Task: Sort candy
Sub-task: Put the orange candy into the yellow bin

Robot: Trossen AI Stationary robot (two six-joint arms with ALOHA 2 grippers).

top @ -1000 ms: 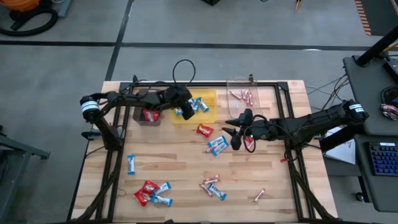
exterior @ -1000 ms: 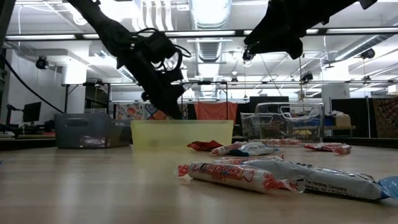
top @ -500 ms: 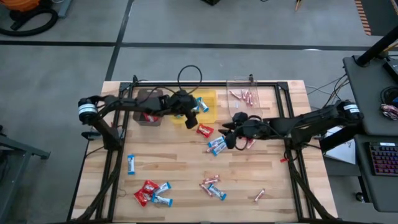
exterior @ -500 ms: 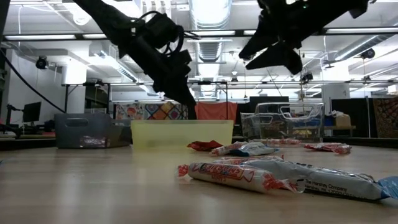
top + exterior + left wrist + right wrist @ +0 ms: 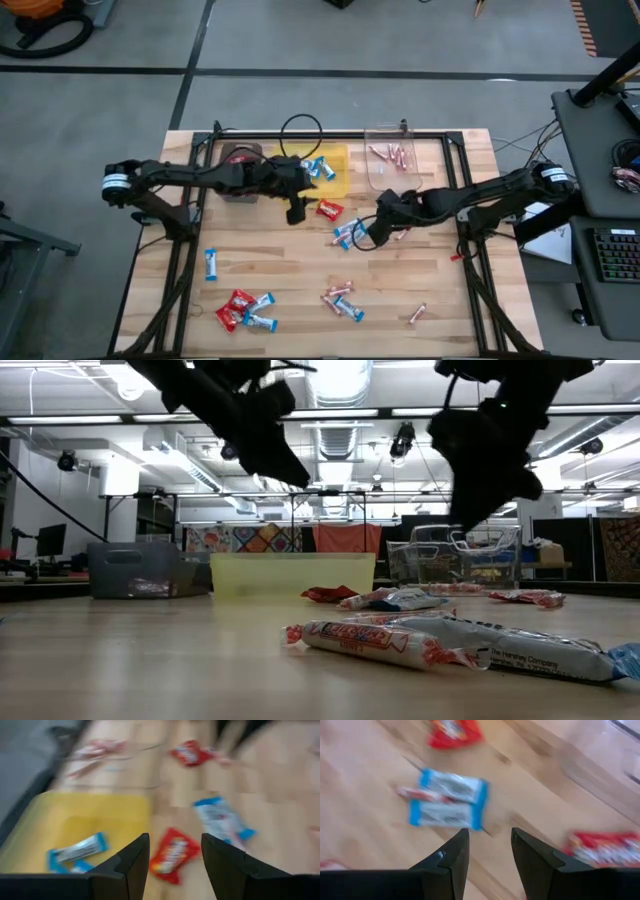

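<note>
Candy lies scattered on the wooden table. My left gripper [image 5: 297, 211] hangs open and empty above the table just in front of the yellow bin [image 5: 335, 182], beside a red packet [image 5: 329, 210]. In its wrist view that packet [image 5: 172, 854] shows beyond the open fingers, and blue-and-white bars [image 5: 77, 851] lie in the yellow bin [image 5: 75, 815]. My right gripper [image 5: 366, 236] hangs open, tipped down, right of two blue-and-white bars [image 5: 348, 234]. Its wrist view shows those bars [image 5: 447, 800] ahead of the fingers, and nothing between them.
A brown bin [image 5: 239, 186] with a red packet stands left of the yellow one, and a clear bin [image 5: 392, 165] with pink sticks stands right of it. More candy lies near the front: a cluster [image 5: 243, 310], one blue bar [image 5: 211, 263], mixed pieces [image 5: 340, 298], a stick [image 5: 417, 314].
My left gripper has risen out of the yellow bin and come toward the table's near edge, still moving beside the red packet. My right gripper has tipped steeply downward, sunk a little and shifted slightly toward the right, closer to the two blue-and-white bars.
</note>
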